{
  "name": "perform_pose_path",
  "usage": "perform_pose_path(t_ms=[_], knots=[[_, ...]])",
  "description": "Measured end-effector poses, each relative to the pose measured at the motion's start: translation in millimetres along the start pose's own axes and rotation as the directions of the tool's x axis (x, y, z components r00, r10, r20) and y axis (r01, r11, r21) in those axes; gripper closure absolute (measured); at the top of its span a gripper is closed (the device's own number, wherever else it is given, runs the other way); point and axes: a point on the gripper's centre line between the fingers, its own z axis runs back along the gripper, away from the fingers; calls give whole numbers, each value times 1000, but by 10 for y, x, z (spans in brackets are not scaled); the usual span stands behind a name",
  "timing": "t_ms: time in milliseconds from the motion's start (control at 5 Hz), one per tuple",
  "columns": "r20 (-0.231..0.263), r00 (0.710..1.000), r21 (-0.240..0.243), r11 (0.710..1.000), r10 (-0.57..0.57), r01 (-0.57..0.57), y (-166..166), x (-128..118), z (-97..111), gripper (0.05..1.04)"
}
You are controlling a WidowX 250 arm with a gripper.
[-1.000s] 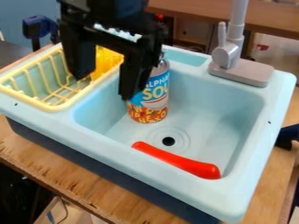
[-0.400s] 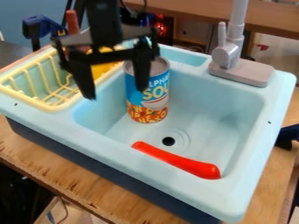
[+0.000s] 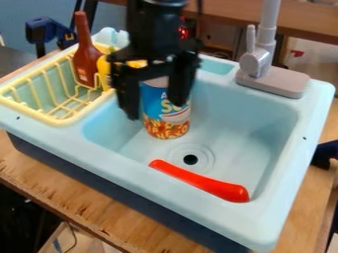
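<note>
The black gripper (image 3: 153,109) hangs open over the left part of the sink basin, one finger at the left of the soup can (image 3: 166,118) and the other in front of its upper right part. Nothing else is between the fingers, and I cannot tell whether they touch the can. The can stands upright in the basin, its top partly hidden by the gripper. A red curved object (image 3: 200,181) lies along the basin's front side, below the drain.
A yellow rack (image 3: 54,120) at the left holds a brown bottle (image 3: 86,52) and a yellow item (image 3: 103,71). A grey faucet (image 3: 261,62) rises from the rim of the light blue sink (image 3: 316,108) at the back right.
From over the rack and the can's left, the gripper has shifted right to the can, its fingers turned but as far apart as before. The brown bottle has come into fuller view.
</note>
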Motion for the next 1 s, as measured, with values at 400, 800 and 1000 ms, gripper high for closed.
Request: perform_pose_path(t_ms=[400,800,1000], knots=[[11,999,3,999,51,-51,-46,-187,-50,76],[16,1000,15,1000,24,-24,-169,-317,-303,76],[9,998,16,998,61,-61,-238,-418,-389,76]])
